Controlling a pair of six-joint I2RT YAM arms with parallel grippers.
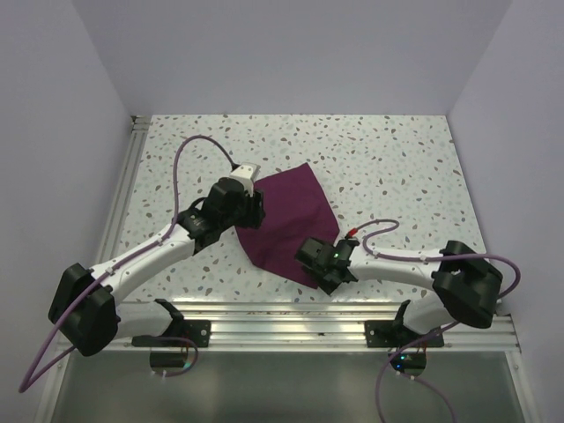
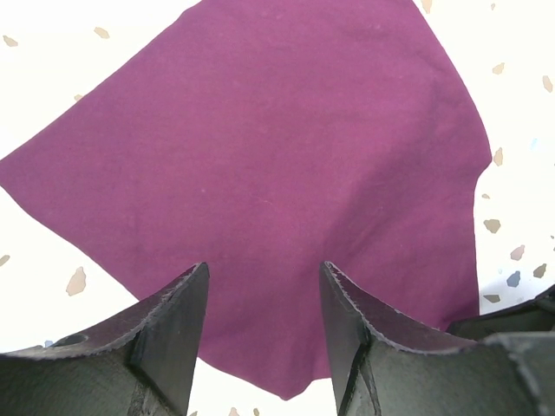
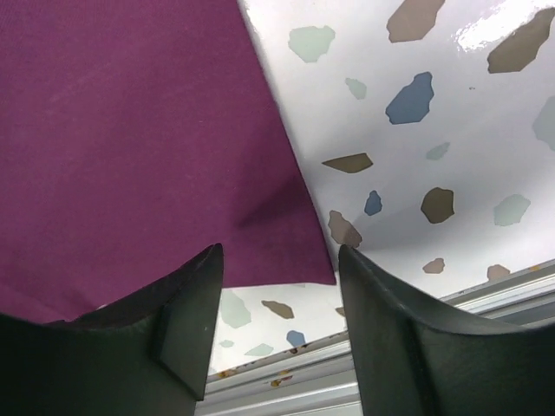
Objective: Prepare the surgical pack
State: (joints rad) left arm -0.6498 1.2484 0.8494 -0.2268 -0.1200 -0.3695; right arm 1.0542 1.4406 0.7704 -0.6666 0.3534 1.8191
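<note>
The surgical pack (image 1: pixel 291 220) is a plum-purple cloth lying flat on the speckled table (image 1: pixel 397 167), with one corner pointing toward the near edge. My left gripper (image 1: pixel 254 210) hovers at the cloth's left corner. In the left wrist view the gripper (image 2: pixel 264 269) is open, the cloth (image 2: pixel 260 165) spread beneath and beyond its fingers, nothing pinched. My right gripper (image 1: pixel 312 262) sits at the cloth's near corner. In the right wrist view it (image 3: pixel 279 251) is open, with the cloth's corner (image 3: pixel 130 130) just ahead of the gap between the fingers.
An aluminium rail (image 1: pixel 291 317) runs along the table's near edge, seen close below the right fingers (image 3: pixel 347 381). Lilac walls close in the table on three sides. A purple cable (image 1: pixel 198 150) loops over the left arm.
</note>
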